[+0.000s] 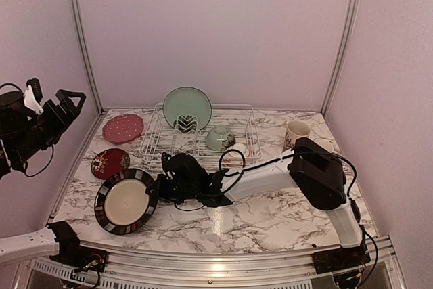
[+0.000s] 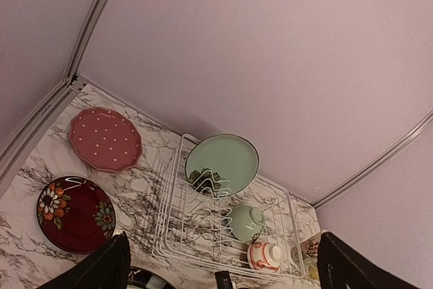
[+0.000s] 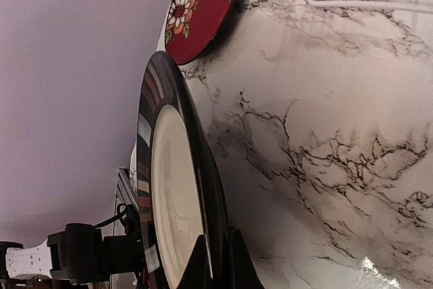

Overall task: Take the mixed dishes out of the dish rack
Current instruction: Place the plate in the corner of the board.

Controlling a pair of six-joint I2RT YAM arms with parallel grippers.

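My right gripper [image 1: 160, 185] is shut on the rim of the black-rimmed cream plate [image 1: 125, 201], low over the table's front left. In the right wrist view its fingertips [image 3: 203, 265] clamp that plate's edge [image 3: 172, 194]. The white wire dish rack [image 1: 247, 126] holds an upright pale green plate [image 1: 187, 106], a green bowl [image 1: 220, 138] and a red-white bowl [image 1: 237, 154]. My left gripper [image 1: 64, 103] is open and empty, raised high at the far left. Its wrist view shows the rack [image 2: 169, 194], green plate [image 2: 230, 157] and both bowls.
A pink dotted plate [image 1: 123, 128] and a small dark-red flowered plate [image 1: 110, 163] lie on the marble table left of the rack. A cream mug [image 1: 296, 133] stands right of the rack. Walls enclose the table on three sides.
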